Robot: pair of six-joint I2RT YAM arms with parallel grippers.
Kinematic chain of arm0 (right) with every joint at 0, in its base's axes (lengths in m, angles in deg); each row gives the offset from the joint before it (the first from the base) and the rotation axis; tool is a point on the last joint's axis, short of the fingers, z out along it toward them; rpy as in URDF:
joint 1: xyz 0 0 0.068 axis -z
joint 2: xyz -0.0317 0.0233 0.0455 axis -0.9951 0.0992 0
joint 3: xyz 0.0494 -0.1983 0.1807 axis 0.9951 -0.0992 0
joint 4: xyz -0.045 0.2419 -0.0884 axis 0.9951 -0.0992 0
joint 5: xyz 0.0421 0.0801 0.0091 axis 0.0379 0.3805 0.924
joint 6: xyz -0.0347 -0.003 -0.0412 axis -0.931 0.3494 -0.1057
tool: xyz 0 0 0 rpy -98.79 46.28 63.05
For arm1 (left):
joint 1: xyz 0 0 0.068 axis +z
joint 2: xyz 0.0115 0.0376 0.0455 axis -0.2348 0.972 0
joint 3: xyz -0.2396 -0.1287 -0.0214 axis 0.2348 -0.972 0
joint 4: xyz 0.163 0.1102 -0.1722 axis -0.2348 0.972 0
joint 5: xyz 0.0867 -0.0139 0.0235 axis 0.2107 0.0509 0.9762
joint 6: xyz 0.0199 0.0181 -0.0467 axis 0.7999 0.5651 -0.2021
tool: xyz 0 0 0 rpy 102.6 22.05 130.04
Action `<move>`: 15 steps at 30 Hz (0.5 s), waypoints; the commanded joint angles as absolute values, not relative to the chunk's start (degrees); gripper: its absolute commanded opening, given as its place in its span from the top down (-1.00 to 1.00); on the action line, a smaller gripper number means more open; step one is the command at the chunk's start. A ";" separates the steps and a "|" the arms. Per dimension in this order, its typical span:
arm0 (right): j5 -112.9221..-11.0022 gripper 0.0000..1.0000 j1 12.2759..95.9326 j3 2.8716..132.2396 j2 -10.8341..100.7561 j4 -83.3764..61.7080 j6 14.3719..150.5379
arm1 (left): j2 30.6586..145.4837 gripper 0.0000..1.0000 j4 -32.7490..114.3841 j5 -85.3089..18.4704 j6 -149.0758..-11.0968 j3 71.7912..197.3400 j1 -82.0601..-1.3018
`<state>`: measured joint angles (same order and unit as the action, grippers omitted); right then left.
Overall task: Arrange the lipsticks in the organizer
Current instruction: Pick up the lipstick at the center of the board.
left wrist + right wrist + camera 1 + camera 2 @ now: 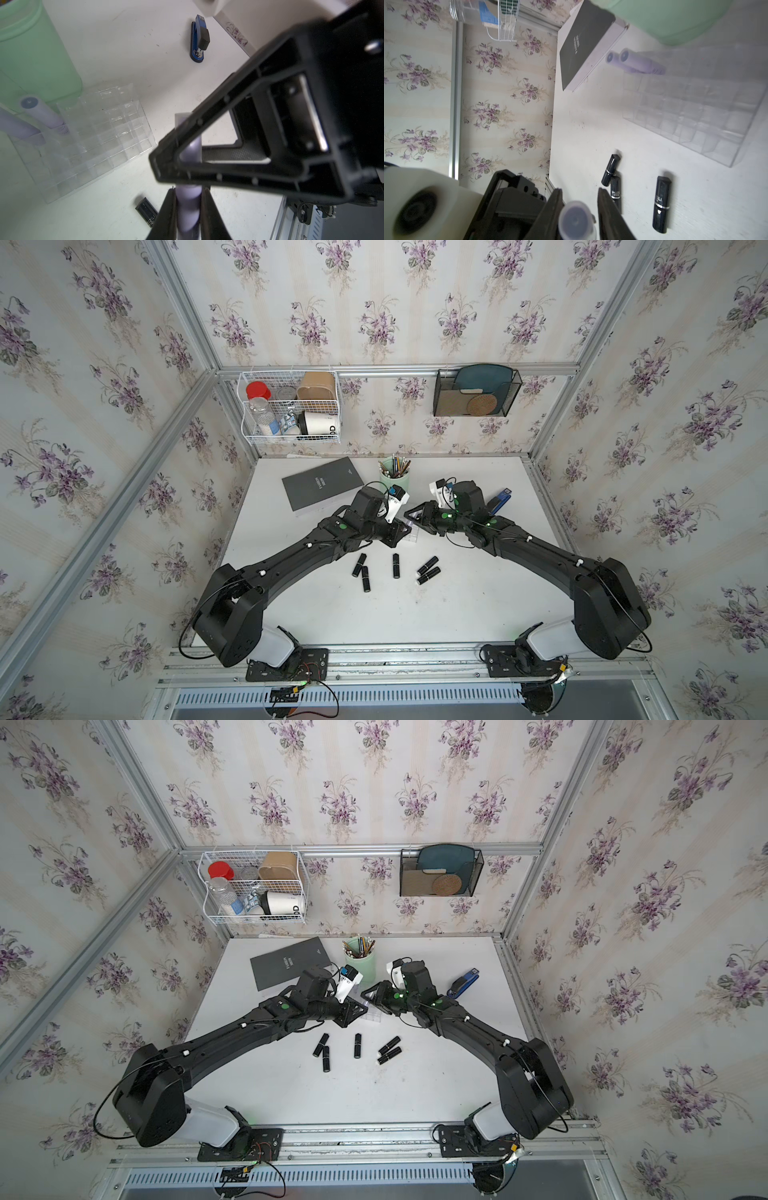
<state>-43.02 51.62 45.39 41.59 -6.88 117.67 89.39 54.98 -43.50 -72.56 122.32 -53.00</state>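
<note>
Because the third lilac lipstick was clamped low on its body by the left gripper, its capped end was left free. That end was presented to the right gripper over the middle of the table. The right jaws were seen apart, set either side of the cap, with a gap on one side; no firm grip was shown yet. A handover was judged to be under way, likely so the tube could be re-gripped and stood upright in a cell.

The organizer was placed just near of the green cup, under both grippers, and was mostly hidden in both top views. Two lilac lipsticks were stood in its corner cells by the cup; no other tube was seen in it. Five black lipsticks were left lying on the near side of the organizer, apart from it, within reach of either arm.
</note>
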 commanded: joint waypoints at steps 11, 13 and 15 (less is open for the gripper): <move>-51.36 0.65 51.78 48.71 43.28 -6.46 115.32 | 84.64 -0.16 58.53 -42.03 -76.38 123.51 -50.97; -55.11 0.66 52.21 49.37 43.66 -4.62 114.08 | 81.22 -0.32 61.18 -40.40 -77.34 123.13 -48.80; -62.30 0.69 51.93 49.90 44.56 -2.18 111.05 | 77.57 -0.36 62.51 -38.59 -78.61 120.91 -45.22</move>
